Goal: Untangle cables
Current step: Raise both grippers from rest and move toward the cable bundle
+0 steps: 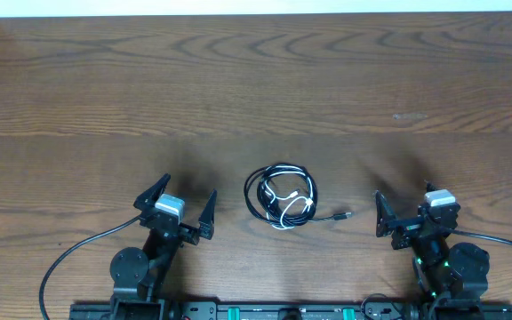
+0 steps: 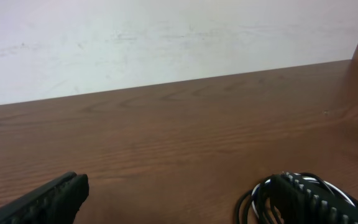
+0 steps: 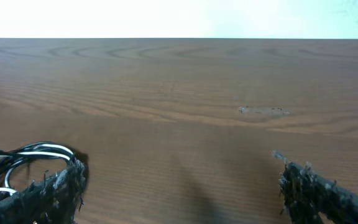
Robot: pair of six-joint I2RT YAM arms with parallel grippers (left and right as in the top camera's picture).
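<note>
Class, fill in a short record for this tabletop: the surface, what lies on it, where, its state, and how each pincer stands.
Surface: wooden table
Items: cables, black ones and a white cord, coiled in one bundle
Position: between the two arms
Loose end: one black lead with a plug trails toward the right arm
Left pincer: open, empty, apart from the bundle
Right pincer: open, empty, apart from the bundle
Task state: not yet untangled
</note>
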